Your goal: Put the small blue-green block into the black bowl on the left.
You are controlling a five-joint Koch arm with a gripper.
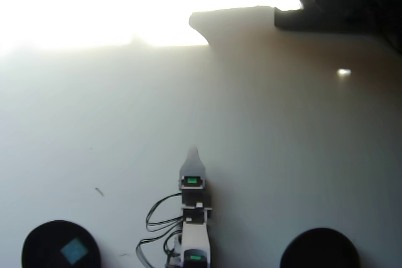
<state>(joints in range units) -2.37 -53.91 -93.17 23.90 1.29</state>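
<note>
Spanning the overhead view, a pale glare-washed table (282, 155) carries the black bowl (38, 243) holding the small blue-green block (74, 251) — second bowl (320, 249) opposite, gripper (193, 152) state indeterminate.

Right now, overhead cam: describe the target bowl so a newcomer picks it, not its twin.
Start at the arm rising from the bottom middle of the overhead view. Two round black bowls sit at the bottom edge, one on each side of it. The black bowl you want is the one at bottom left: it has the small blue-green block lying inside, while the second black bowl at bottom right looks empty.
</note>
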